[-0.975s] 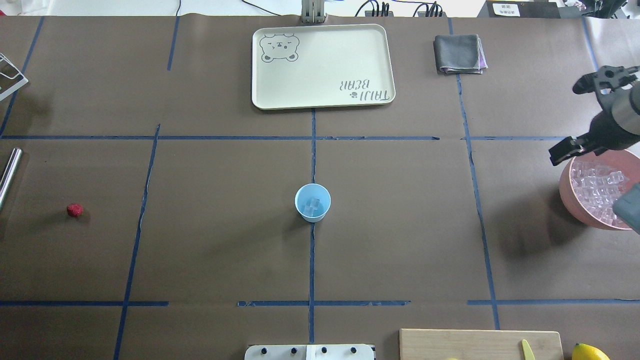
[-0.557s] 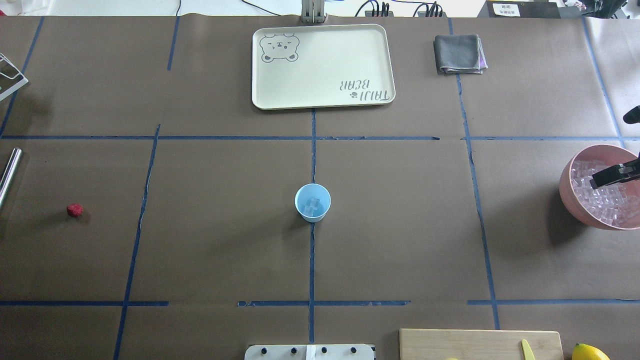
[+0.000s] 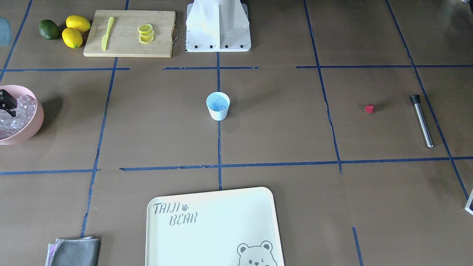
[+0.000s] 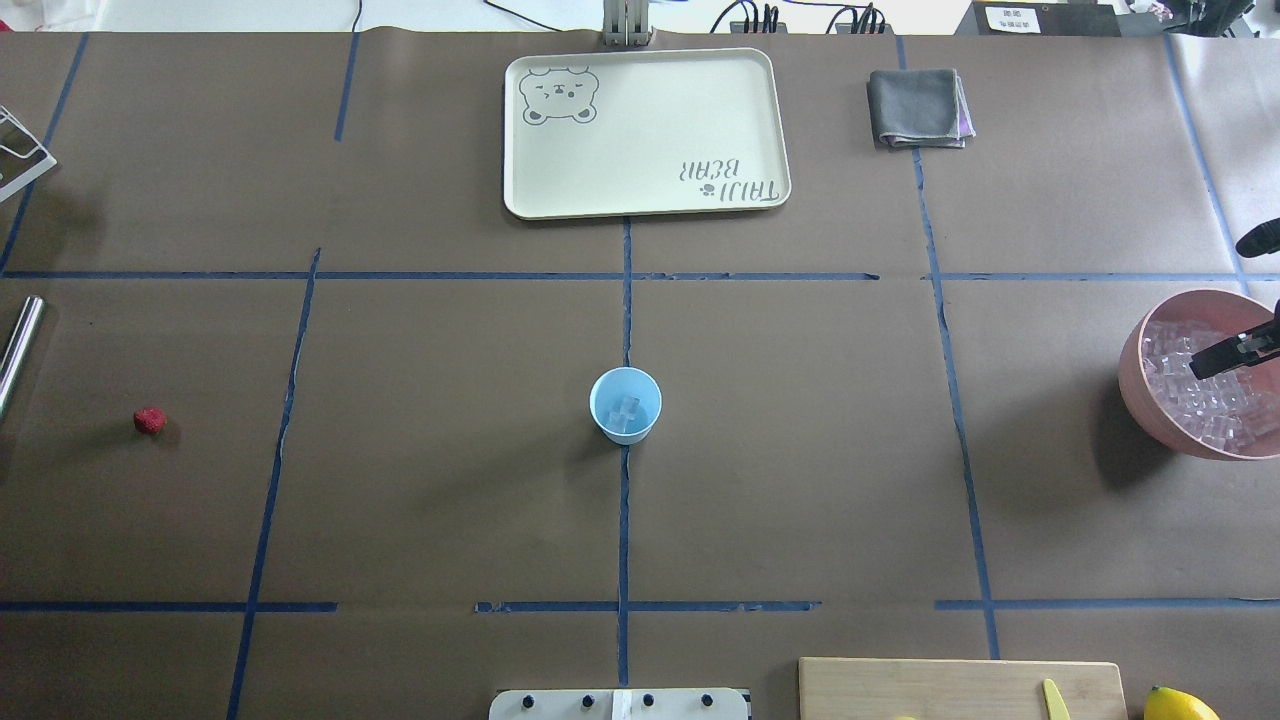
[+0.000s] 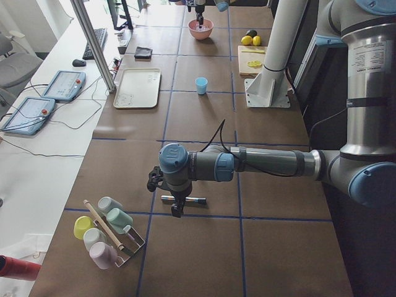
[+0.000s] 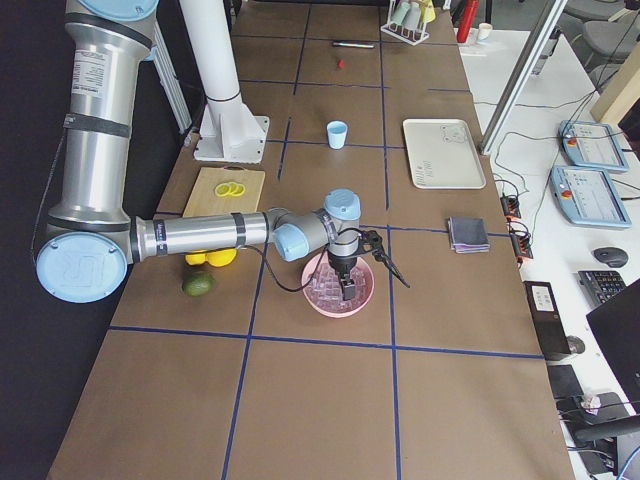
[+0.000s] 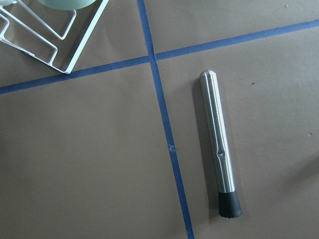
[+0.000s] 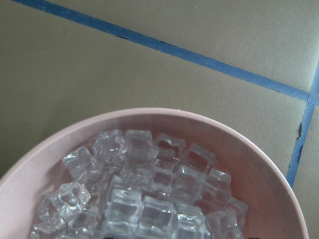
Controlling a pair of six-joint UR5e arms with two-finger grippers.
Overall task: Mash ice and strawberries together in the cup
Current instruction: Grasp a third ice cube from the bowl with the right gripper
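**Inspector:** Status of the cup?

**Operator:** The cup [image 4: 625,404] stands upright at the middle of the bench [image 4: 450,500], on the centre tape line. From overhead I can see ice [image 4: 627,408] in the bottom of it, a few clear cubes and no more. I see nothing red inside.

**Inspector:** And the strawberry?

**Operator:** The strawberry [image 4: 149,420] lies on the bench, well apart from the cup on my left side. It is near the muddler [image 7: 219,149], which lies flat and ungripped.

**Inspector:** Pincers?

**Operator:** The right pincer [image 4: 1220,306] hangs over the pink bowl [image 4: 1140,410] with its fingers spread wide and nothing between them. Its wrist camera looks straight down on the heap of cubes [image 8: 149,199] in that bowl. The left pincer [image 5: 177,205] shows only in the side view, above the muddler. It is released.

**Inspector:** Your assessment of progress?

**Operator:** I judge it early. Ice loading has begun, and the right arm's position suggests another cube is intended. The berry has yet to go into the cup, the muddler has yet to be picked up, and no mashing has started. Most of the job is outstanding.
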